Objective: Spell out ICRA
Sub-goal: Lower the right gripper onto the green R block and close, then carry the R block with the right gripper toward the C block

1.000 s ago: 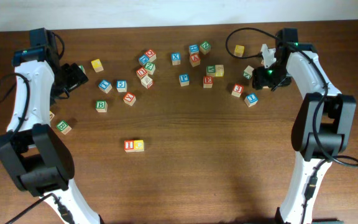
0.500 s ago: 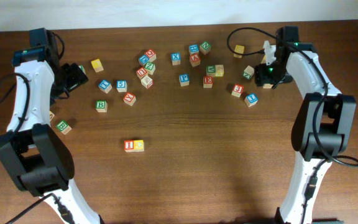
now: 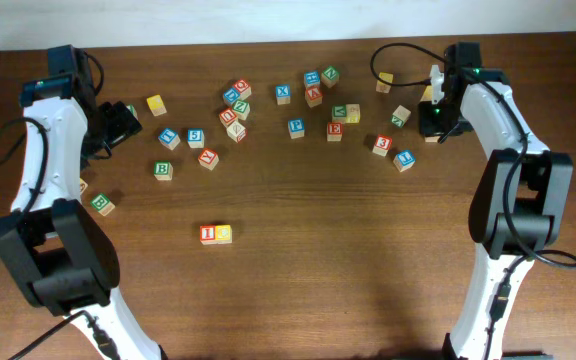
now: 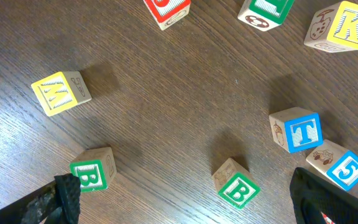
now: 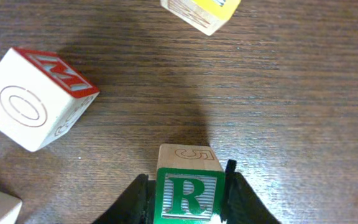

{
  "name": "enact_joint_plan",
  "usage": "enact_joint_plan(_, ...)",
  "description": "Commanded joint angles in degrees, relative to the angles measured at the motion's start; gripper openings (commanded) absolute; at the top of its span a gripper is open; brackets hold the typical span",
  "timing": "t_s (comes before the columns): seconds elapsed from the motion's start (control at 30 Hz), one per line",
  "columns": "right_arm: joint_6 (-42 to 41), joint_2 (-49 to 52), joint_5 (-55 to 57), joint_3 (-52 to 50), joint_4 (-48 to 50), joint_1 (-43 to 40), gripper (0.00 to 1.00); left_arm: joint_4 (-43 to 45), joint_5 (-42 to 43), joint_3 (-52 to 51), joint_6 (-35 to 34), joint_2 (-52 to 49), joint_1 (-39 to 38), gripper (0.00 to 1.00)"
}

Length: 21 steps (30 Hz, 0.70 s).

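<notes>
Shifted: right gripper (image 3: 432, 117), a little toward the far edge of the table (image 3: 368, 270) over the last second. Held: R block (image 5: 187, 191), green letter, clamped by its side faces between my right fingers. The shadow on the wood suggests it still rests on the table. Destination: red I block (image 3: 208, 234) at front centre, well apart from me, with a yellow block (image 3: 224, 234) touching its right side. I cannot read the yellow block's letter from above. Handling note: keep the squeeze firm and travel high over the scattered blocks (image 3: 297, 128). If the yellow one is the C, set R just beside it, in line, letter up. Pose: right arm stretched far forward, wrist pointing down. Left gripper (image 4: 190, 205): fingers spread wide, holding nothing, above a green B block (image 4: 238, 190).
</notes>
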<state>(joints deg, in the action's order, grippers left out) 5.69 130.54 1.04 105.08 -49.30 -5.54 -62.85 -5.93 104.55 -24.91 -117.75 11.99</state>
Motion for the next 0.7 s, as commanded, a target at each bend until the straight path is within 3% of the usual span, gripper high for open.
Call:
enact_joint_plan(0.0, -0.4, 0.5, -0.8, 1.0, -0.3, 0.3, 0.22, 0.0, 0.2, 0.5, 0.1, -0.4, 0.3, 0.99)
enact_joint_plan(0.2, -0.4, -0.9, -0.8, 1.0, -1.4, 0.2, 0.22, 0.0, 0.2, 0.5, 0.1, -0.4, 0.3, 0.99)
enact_joint_plan(0.43, -4.6, -12.7, -2.6, 1.0, -1.8, 0.3, 0.22, 0.0, 0.2, 0.5, 0.1, -0.4, 0.3, 0.99)
enact_joint_plan(0.67, -6.4, -19.7, -9.7, 1.0, -10.0, 1.7, 0.22, 0.0, 0.2, 0.5, 0.1, -0.4, 0.3, 0.99)
